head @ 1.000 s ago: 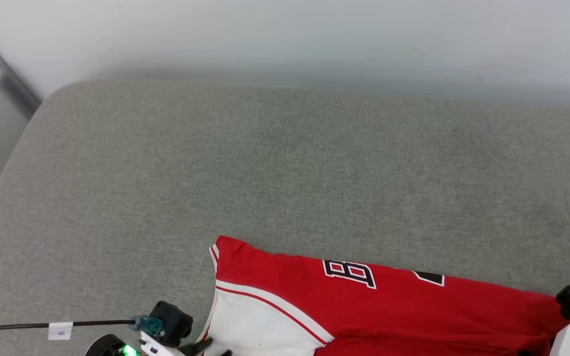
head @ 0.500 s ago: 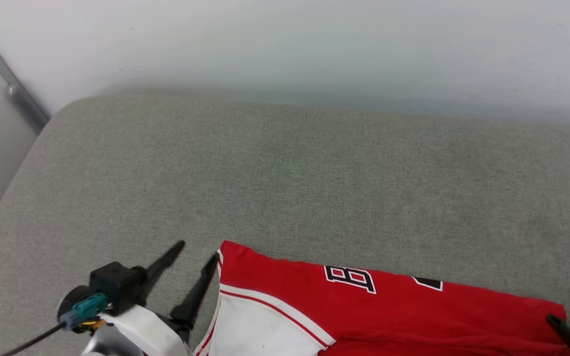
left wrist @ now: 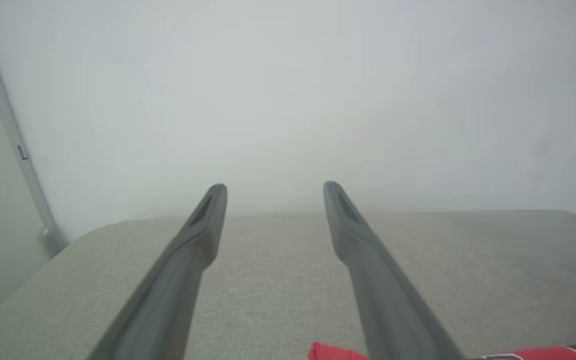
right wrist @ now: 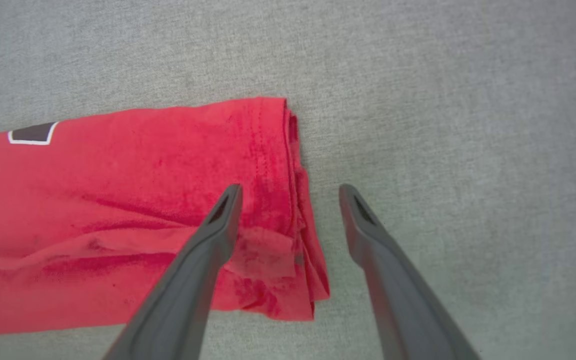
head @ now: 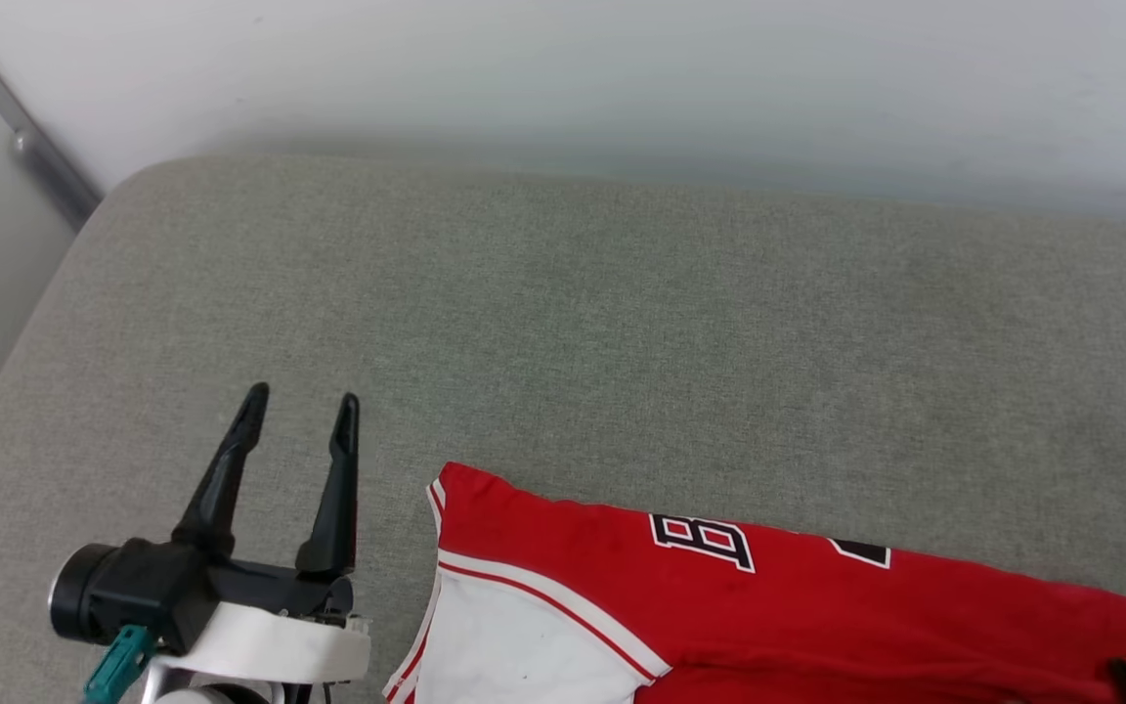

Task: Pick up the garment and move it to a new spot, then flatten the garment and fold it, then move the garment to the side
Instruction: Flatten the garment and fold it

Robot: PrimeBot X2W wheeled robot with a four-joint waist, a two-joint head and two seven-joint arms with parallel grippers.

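We see the garment point(head: 768, 606), soft red cloth folded into a long band with a white sleeve panel and black, white-edged letters. It lies flat at the near edge of a grey woven cushion point(head: 563, 323). Our left gripper point(head: 301, 399), dark and tapered, stands beside it, spread wide and empty. Our right gripper point(right wrist: 290, 190) hangs spread over the garment's layered, stitched end, gripping nothing.

Head view looks down on the cushion point(head: 622, 323); left wrist faces the wall point(left wrist: 288, 100); right wrist looks closely downward; all share the garment point(right wrist: 118, 200).
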